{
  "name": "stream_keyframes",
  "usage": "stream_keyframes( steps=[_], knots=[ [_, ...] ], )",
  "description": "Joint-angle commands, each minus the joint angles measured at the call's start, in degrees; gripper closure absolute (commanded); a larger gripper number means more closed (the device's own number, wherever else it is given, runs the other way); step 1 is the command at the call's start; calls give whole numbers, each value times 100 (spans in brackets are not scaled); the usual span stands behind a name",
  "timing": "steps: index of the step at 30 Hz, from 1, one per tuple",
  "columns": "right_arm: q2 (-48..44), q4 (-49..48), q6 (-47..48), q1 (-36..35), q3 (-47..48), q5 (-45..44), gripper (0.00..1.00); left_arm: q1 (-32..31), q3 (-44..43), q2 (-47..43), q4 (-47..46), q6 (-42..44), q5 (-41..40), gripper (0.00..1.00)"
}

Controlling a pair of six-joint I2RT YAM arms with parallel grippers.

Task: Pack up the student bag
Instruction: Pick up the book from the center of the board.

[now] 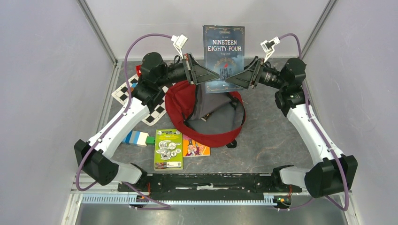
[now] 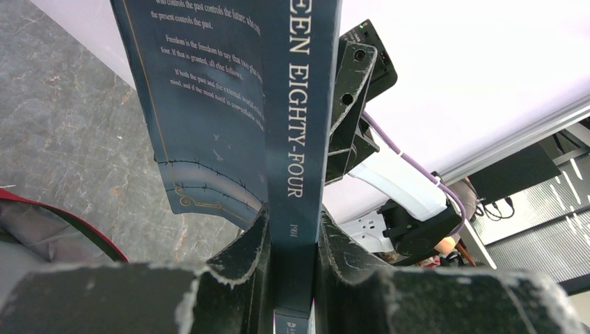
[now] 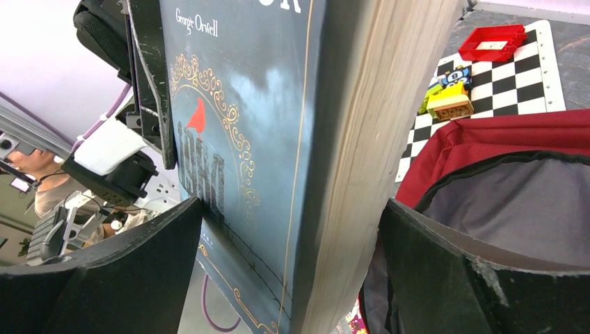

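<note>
Evidently packing is far from done — a green book [image 1: 168,149] and a picture book [image 1: 196,147] lie on the near worktop [image 1: 272,136], the student bag [image 1: 177,103] gapes open behind them, and above it the left pincer [image 1: 210,76] clamps an upright novel [image 1: 224,47] by its spine while the right pincer [image 1: 233,80] straddles its pages, wide.

Beneath the left fingers [image 1: 202,72] and right fingers [image 1: 241,77] I see a dark grey, stone-mottled worktop [image 1: 281,136]. Pale, plain walls close it in: a back wall [image 1: 155,18] beyond the fingers, a left wall [image 1: 42,93] and a right wall [image 1: 366,93] out to either side. Slim metal posts [image 1: 99,33] stand in the back corners. Nearer me than the fingers, a slotted metal rail [image 1: 187,200] runs along the worktop's edge. The light is soft and even. On my left wrist camera, past the fingers, grey slats [image 2: 556,243] show outside the enclosure; blinds or panelling, I can't tell.
</note>
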State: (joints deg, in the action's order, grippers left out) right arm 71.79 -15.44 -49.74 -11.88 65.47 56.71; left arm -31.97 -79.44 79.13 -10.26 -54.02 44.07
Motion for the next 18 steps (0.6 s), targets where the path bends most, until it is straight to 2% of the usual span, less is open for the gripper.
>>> stream_keyframes(
  steps=[1,5,10,18],
  knots=[
    [130,475,480,-41,-97,-157,2,-108,-681,-347,-1366,-272,185,98],
    [240,1297,1008,-32,-181,-439,2,-121,-725,-444,-1277,-235,137,98],
    [141,1055,852,-25,-374,-510,2,-117,-788,-622,-673,192,18,98],
    [117,744,609,28,-295,-181,2,-116,-801,-650,-859,58,44,98]
  ],
)
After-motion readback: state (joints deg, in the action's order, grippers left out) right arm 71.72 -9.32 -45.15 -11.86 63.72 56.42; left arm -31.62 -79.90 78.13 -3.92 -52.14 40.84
